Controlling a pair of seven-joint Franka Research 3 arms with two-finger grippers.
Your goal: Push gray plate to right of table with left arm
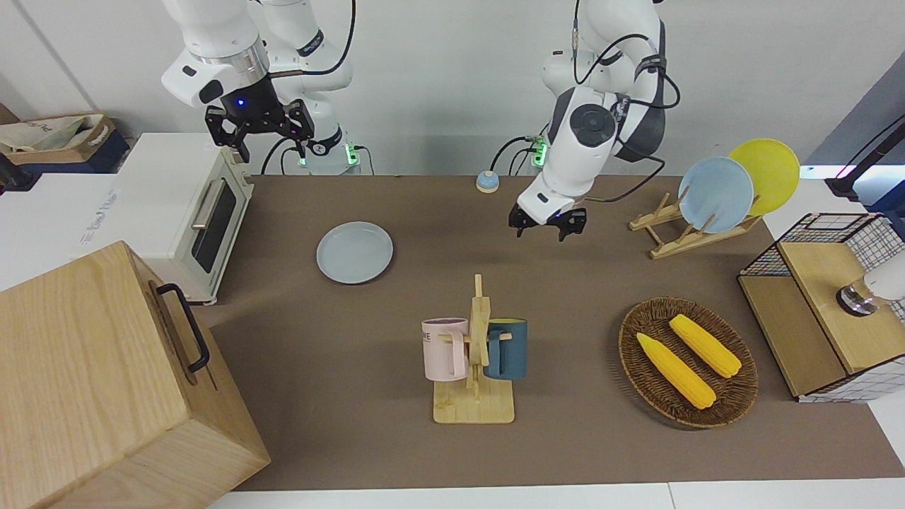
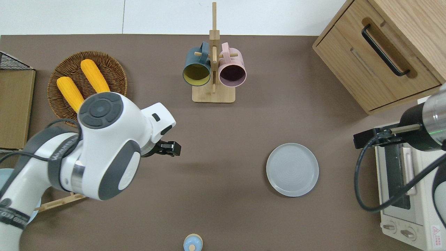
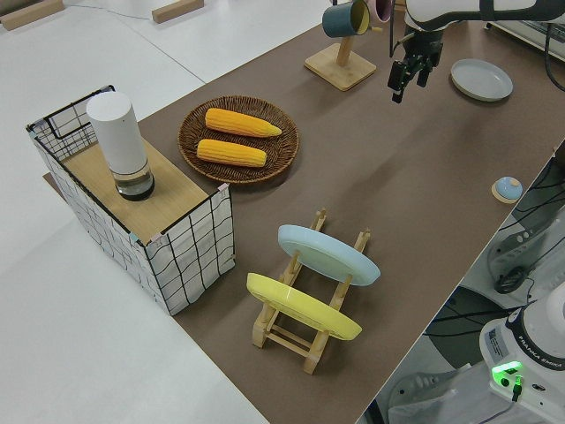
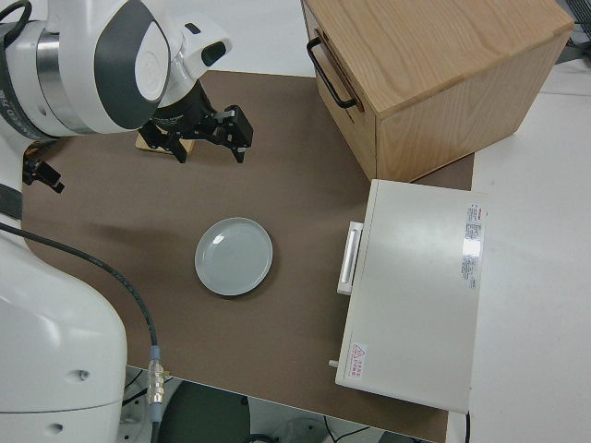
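Left gripper (image 2: pixel 170 149) is held in the air with its fingers spread apart and nothing between them. On a dial laid over the overhead view, with 12 farthest from the robots, it is found over bare tabletop at about 9 o'clock from the middle. The right gripper (image 1: pixel 259 130) is parked, its fingers likewise apart.

The table (image 2: pixel 244 118) is taken up as follows. A wooden cabinet (image 2: pixel 383 52) is set at 2 o'clock, and a white oven (image 2: pixel 418 216) at 4 o'clock, at the table's edge. A wicker basket (image 2: pixel 116 69) with two corn cobs (image 2: pixel 95 78) is seen at 10 o'clock. A plate rack (image 1: pixel 672 237) is placed at 8 o'clock, and a mug stand (image 2: pixel 213 96) at 12 o'clock.

The gray plate (image 2: pixel 292 169) lies flat between the middle and the oven, at about 4 o'clock. It is at 3 o'clock from the left gripper, well apart and untouched. A small bell (image 2: pixel 192 242) sits at 6 o'clock.
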